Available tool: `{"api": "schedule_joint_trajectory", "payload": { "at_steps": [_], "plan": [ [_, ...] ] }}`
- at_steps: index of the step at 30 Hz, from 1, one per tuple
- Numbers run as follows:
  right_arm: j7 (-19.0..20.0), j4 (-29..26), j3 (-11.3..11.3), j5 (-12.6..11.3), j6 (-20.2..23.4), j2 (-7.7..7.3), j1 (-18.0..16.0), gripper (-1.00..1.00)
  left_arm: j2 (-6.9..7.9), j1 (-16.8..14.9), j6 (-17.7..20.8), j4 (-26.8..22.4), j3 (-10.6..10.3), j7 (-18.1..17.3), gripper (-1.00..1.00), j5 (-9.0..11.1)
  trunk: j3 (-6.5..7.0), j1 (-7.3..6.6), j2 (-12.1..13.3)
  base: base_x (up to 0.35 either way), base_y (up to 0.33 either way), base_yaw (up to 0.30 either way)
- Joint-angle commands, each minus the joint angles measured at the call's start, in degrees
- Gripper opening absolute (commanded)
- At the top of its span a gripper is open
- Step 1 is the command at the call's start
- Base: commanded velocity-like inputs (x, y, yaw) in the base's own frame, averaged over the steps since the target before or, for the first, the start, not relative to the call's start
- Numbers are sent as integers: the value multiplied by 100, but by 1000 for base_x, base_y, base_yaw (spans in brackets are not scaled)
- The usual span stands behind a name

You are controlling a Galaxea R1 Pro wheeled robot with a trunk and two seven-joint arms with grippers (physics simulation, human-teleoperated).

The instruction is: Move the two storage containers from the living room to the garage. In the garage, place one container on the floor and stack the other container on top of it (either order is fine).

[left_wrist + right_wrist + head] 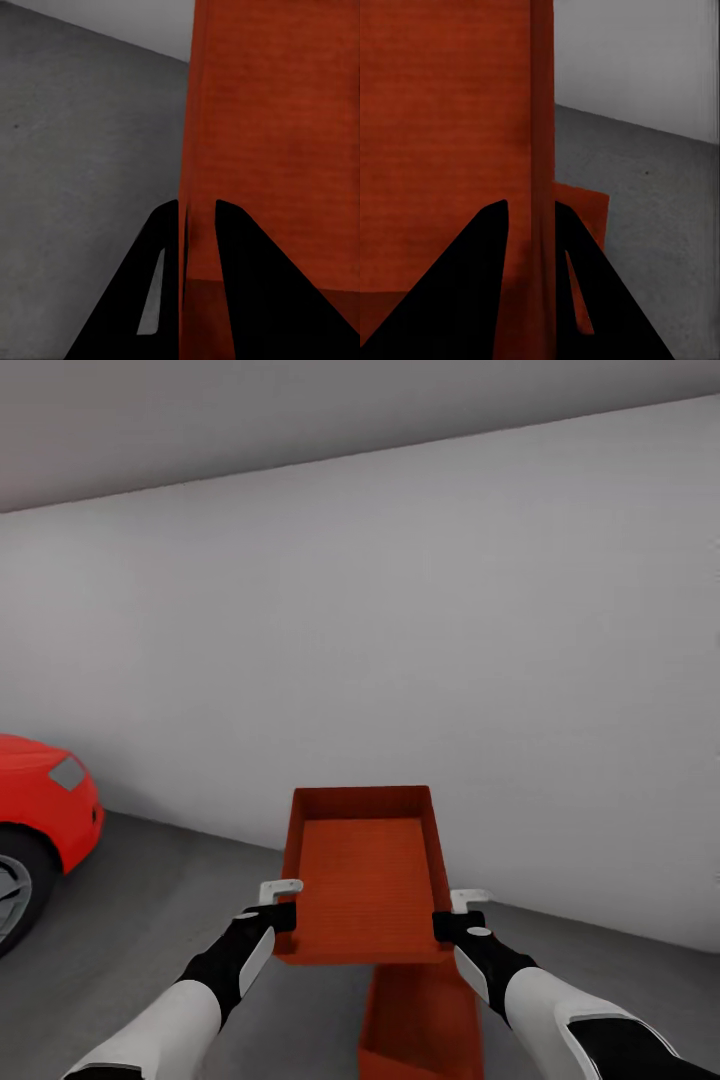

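Both grippers, left (283,905) and right (462,913), are pinching the raised container's (365,880) side walls; it is sitting skewed above the floor container (420,1025), risking a crooked stack.

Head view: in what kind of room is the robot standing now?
Most likely a garage. A red car is parked at the left, the floor is dark grey concrete, and the wall behind is bare and grey-white, with no furniture in sight.

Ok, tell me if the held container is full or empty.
Empty: the held container shows its bare ribbed bottom, with nothing inside.
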Motion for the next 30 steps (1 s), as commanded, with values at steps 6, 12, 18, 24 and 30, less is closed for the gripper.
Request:
{"api": "schedule_joint_trajectory", "payload": {
  "at_steps": [6,12,18,24,30],
  "plan": [
    [-222,-9,-159,65,-20,-129,-5,-100,7,2,39,-15,47,270,-100,-35,-1,5,-3,323,102,-286],
    [-222,-9,-159,65,-20,-130,-5,-100,7,2,37,-22,49,270,-100,-34,-1,5,-3,323,101,-286],
    [-222,-9,-159,65,-20,-134,-5,-100,7,2,37,-23,46,270,-100,-33,-1,5,-3,323,100,-286],
    [-222,-9,-159,65,-20,-129,-5,-100,7,2,37,-23,47,270,-100,-33,-1,5,-3,323,90,-286],
    [-222,-9,-159,65,-13,-129,-5,-100,7,2,31,-26,45,270,-100,-29,-1,5,-3,320,38,-286]
  ]
}}
